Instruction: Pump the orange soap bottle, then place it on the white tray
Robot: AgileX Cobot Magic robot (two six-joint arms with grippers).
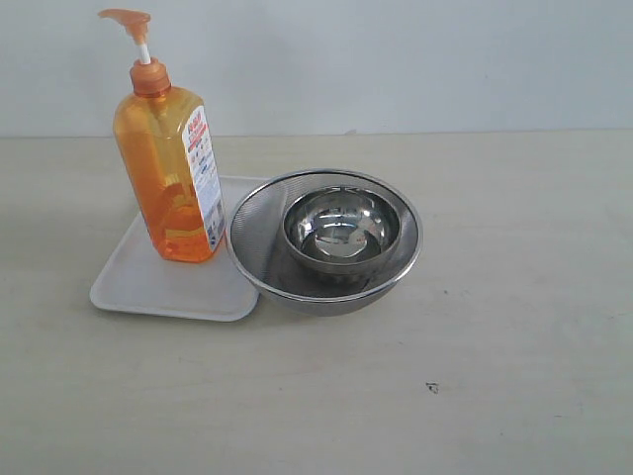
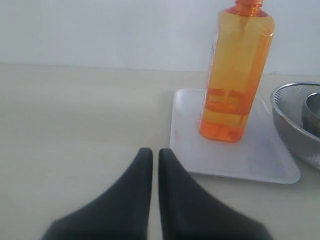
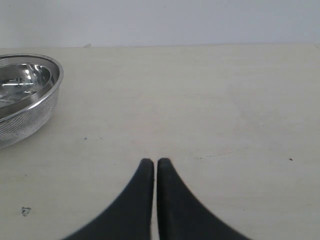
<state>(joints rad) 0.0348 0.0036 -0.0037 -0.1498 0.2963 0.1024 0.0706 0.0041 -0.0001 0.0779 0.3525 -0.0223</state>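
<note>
The orange soap bottle (image 1: 173,173) stands upright on the white tray (image 1: 148,287), its orange pump head on a white stem raised at the top. In the left wrist view the orange soap bottle (image 2: 237,75) rests on the white tray (image 2: 260,160), a good way beyond my left gripper (image 2: 155,152), which is shut and holds nothing. My right gripper (image 3: 154,162) is also shut and empty, over bare tabletop. Neither gripper appears in the exterior view.
A round steel mesh strainer (image 1: 257,233) with a steel bowl (image 1: 341,233) inside it sits against the tray's right side. The strainer (image 3: 30,115) shows at the edge of the right wrist view. A small dark mark (image 1: 432,387) lies on the table.
</note>
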